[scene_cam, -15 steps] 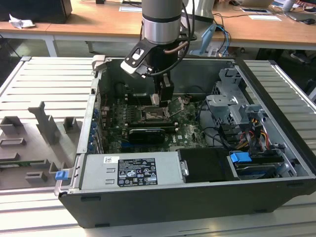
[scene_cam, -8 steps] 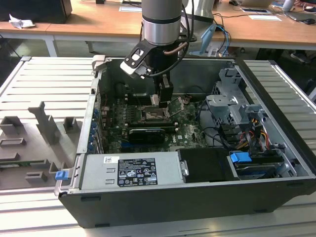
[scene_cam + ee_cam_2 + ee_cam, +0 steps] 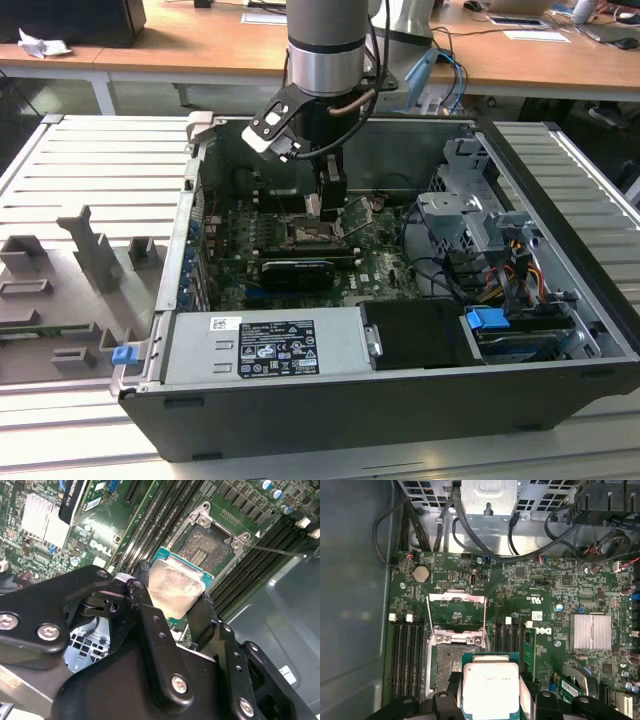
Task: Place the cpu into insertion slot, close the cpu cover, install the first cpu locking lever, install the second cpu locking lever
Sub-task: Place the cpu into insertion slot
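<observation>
My pincer (image 3: 174, 586) is closed on the cpu (image 3: 490, 687), gripping two opposite edges, pale metal face outward. The cpu hangs just above the insertion slot (image 3: 207, 547), not yet seated. The cpu cover (image 3: 456, 611) is swung open beside the slot.

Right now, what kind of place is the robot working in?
Probably a robotics lab or office workshop: an open computer case on a slatted metal table, wooden desks with cables behind.
</observation>
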`<state>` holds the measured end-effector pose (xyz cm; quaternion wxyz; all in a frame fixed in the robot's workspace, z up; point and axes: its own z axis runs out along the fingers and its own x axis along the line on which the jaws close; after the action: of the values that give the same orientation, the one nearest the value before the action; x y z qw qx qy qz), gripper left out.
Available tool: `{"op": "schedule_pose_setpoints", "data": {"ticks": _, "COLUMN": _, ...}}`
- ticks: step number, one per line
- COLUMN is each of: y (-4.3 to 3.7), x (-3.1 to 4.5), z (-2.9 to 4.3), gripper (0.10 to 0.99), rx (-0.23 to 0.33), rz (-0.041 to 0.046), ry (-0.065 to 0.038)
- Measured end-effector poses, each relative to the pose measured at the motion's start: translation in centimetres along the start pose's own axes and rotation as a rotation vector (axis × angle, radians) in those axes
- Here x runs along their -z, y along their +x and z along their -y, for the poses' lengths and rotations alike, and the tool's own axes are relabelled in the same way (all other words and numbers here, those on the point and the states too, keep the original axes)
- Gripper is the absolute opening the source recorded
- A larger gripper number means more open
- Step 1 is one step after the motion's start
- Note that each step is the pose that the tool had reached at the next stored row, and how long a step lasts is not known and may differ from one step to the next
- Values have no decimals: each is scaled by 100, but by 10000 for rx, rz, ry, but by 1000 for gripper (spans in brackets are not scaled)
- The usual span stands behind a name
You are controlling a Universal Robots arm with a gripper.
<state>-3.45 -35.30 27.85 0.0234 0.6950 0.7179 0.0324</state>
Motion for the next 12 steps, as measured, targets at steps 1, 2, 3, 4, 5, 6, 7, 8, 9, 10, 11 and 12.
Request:
{"op": "schedule_pose_setpoints", "data": {"ticks": 1, "y": 5, "x": -15, "z": 3, "gripper": 541, "rx": -4, "rz": 0, "ry": 0}}
{"op": "schedule_pose_setpoints", "data": {"ticks": 2, "y": 20, "x": -44, "z": 8, "gripper": 541, "rx": -1, "rz": 0, "ry": -1}}
{"op": "schedule_pose_setpoints", "data": {"ticks": 3, "y": 26, "x": -64, "z": 9, "gripper": 541, "rx": 8, "rz": -1, "ry": 0}}
{"op": "schedule_pose_setpoints", "data": {"ticks": 4, "y": 41, "x": -89, "z": 11, "gripper": 541, "rx": 14, "rz": 1, "ry": 1}}
{"op": "schedule_pose_setpoints", "data": {"ticks": 5, "y": 66, "x": -113, "z": 13, "gripper": 541, "rx": 16, "rz": 0, "ry": 1}}
{"op": "schedule_pose_setpoints", "data": {"ticks": 6, "y": 91, "x": -137, "z": 14, "gripper": 541, "rx": 15, "rz": -1, "ry": 0}}
{"op": "schedule_pose_setpoints", "data": {"ticks": 7, "y": 116, "x": -162, "z": 16, "gripper": 541, "rx": 17, "rz": 0, "ry": 0}}
{"op": "schedule_pose_setpoints", "data": {"ticks": 8, "y": 139, "x": -184, "z": 17, "gripper": 541, "rx": 17, "rz": -1, "ry": 0}}
{"op": "schedule_pose_setpoints", "data": {"ticks": 9, "y": 160, "x": -211, "z": 20, "gripper": 541, "rx": 17, "rz": -2, "ry": 0}}
{"op": "schedule_pose_setpoints", "data": {"ticks": 10, "y": 181, "x": -246, "z": 28, "gripper": 541, "rx": 16, "rz": -2, "ry": 0}}
{"op": "schedule_pose_setpoints", "data": {"ticks": 11, "y": 185, "x": -257, "z": 31, "gripper": 541, "rx": -4, "rz": 0, "ry": 1}}
{"op": "schedule_pose_setpoints", "data": {"ticks": 12, "y": 186, "x": -265, "z": 32, "gripper": 541, "rx": -66, "rz": 6, "ry": 1}}
